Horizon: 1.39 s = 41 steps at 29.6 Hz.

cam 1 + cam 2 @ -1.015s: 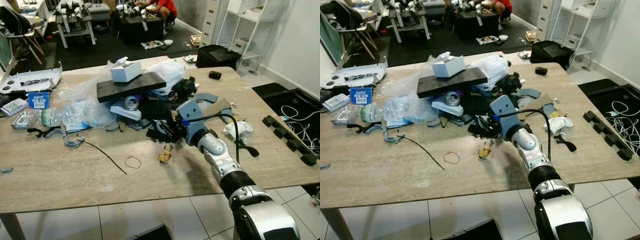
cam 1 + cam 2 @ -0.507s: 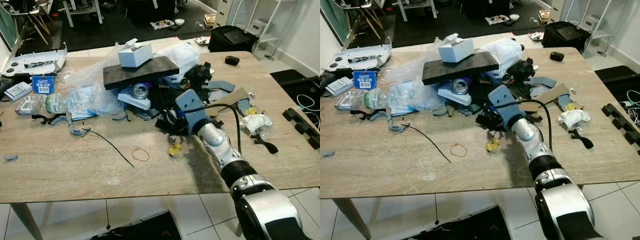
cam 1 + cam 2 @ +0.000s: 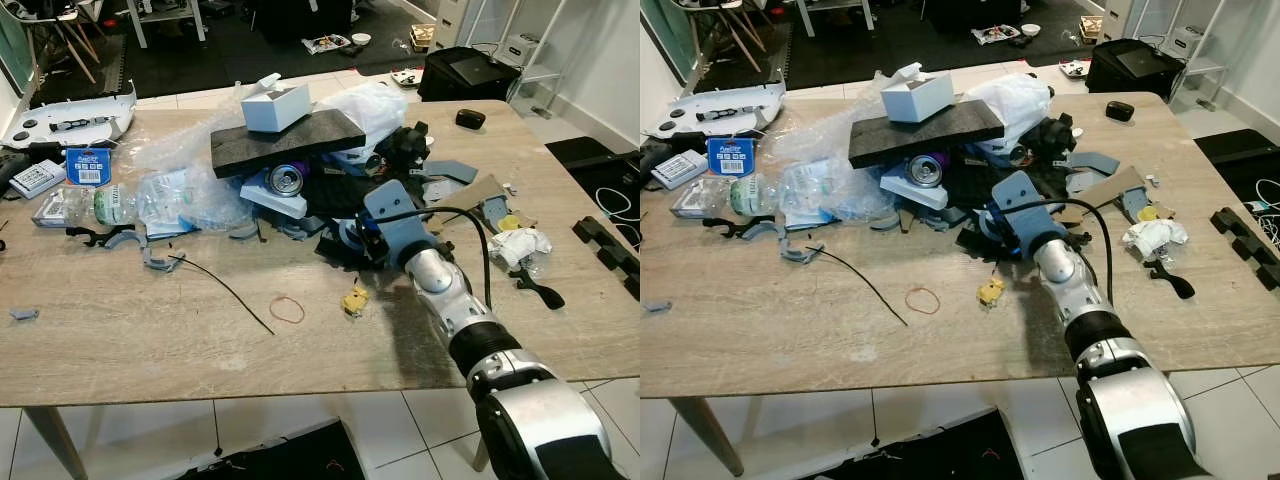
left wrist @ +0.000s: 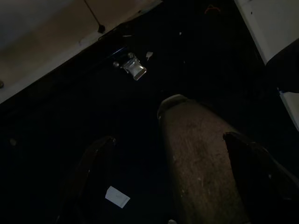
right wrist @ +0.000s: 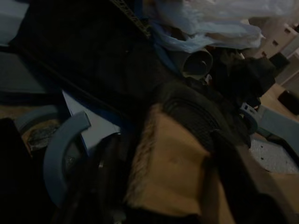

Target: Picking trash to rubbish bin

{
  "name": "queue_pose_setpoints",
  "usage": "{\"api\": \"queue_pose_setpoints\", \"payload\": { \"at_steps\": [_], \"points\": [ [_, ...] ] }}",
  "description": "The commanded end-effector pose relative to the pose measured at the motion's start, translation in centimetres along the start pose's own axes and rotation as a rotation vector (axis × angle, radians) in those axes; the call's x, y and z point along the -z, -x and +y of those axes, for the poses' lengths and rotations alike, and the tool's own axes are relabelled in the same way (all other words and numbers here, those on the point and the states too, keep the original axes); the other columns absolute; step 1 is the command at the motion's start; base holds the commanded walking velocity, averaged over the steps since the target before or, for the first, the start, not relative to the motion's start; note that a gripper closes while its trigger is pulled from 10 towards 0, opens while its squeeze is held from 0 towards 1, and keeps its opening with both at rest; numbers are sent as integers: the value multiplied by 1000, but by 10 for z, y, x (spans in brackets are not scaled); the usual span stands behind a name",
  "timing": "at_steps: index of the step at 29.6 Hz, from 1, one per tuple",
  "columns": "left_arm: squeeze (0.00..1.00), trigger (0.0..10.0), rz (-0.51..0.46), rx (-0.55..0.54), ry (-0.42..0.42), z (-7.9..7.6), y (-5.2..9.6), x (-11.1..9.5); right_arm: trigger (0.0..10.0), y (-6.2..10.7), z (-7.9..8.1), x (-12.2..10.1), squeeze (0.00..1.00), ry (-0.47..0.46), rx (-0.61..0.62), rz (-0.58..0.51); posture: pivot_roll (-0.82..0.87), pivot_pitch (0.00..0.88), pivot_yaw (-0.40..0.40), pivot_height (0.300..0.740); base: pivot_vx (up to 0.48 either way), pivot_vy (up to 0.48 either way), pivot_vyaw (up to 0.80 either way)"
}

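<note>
Right pincer [image 3: 345, 243] spread around brown scrap [image 5: 170, 170] in trash pile [image 3: 300, 180]; risk: tugging topples overlying black slab [image 3: 288, 142].

A robotics workshop: wooden table [image 3: 120, 340] piled with plastic parts [image 3: 400, 215], more robots [image 3: 60, 120] at its far left corner.

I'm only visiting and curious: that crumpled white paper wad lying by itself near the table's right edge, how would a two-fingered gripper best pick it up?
Probably from straight above, closing across the middle of the crumpled white paper wad. It lies low and loose on the wooden table, with bare wood on its near side, so fingers could straddle it. A curved black plastic piece lies close in front, so a sideways approach from there looks awkward.
</note>
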<state>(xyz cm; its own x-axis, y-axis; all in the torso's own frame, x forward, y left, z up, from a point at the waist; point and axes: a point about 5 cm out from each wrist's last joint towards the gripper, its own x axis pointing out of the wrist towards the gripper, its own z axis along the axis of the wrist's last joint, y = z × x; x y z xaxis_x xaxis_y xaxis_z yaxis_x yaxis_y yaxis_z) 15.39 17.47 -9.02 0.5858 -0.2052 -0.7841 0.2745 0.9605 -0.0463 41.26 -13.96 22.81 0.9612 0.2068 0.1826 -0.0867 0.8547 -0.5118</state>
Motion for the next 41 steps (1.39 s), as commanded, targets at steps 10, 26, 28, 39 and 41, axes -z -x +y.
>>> {"api": "queue_pose_setpoints", "payload": {
  "at_steps": [10, 26, 28, 39, 41],
  "points": [
    [0, 10000, 272, 44, 29, -11, 14, 53, 0, 5, 1, 13, 0, -92, 33, 35, -87, 205, 63, 740, 0, 0, 0],
    [0, 10000, 244, 37, 25, -6, 4, 30, 0, 16, -38, -3, 0, -125, 107, -175, -136, 108, 85, 740, 0, 0, 0],
    [0, 10000, 241, 43, 22, -6, 3, 28, 2353, 22, -45, -1, 0, 47, 130, -181, -151, 105, 91, 740, 0, 0, 0],
    [0, 10000, 241, 56, -3, -7, 0, 22, 10000, 43, -53, -1, 0, 131, 20, -193, -183, 106, 97, 740, 0, 0, 0],
    [0, 10000, 240, 57, -3, -7, 0, 22, 10000, 45, -51, -2, 0, 73, -19, -201, -185, 108, 97, 740, 0, 0, 0]
  ]
}}
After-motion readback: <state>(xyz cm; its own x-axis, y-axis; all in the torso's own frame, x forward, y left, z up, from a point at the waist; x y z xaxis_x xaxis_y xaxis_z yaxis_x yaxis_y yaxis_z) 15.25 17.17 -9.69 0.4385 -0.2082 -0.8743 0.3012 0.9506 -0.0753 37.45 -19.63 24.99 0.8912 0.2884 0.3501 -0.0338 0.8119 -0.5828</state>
